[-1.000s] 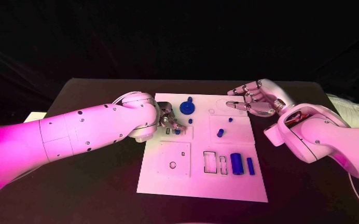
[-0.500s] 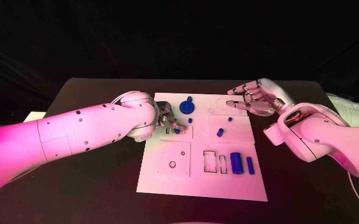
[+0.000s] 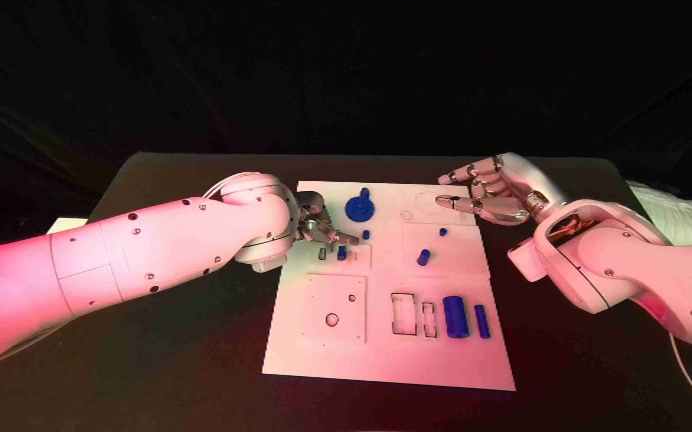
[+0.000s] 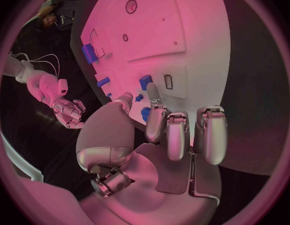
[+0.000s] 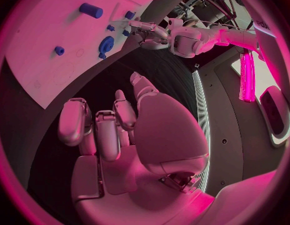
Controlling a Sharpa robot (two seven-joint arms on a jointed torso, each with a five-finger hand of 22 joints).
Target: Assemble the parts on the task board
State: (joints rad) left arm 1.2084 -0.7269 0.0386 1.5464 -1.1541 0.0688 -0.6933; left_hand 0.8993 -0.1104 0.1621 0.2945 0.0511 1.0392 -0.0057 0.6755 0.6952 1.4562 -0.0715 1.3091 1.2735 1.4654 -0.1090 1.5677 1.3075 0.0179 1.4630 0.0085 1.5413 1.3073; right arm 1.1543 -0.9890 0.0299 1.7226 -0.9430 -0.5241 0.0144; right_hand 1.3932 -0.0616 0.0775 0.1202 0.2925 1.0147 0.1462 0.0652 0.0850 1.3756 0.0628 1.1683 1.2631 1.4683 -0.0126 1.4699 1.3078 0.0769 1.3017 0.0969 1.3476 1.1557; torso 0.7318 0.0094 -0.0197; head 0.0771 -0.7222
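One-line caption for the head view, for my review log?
Left hand works over blue parts on the white task board while the right hand hovers, holding nothing, near the board's far right corner.

I see my two smooth white arms, dotted with small dark screws, each ending in a silver many-fingered hand: left hand, right hand.

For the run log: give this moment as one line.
left hand: over board, hovering above small blue part | right hand: off board, holding nothing
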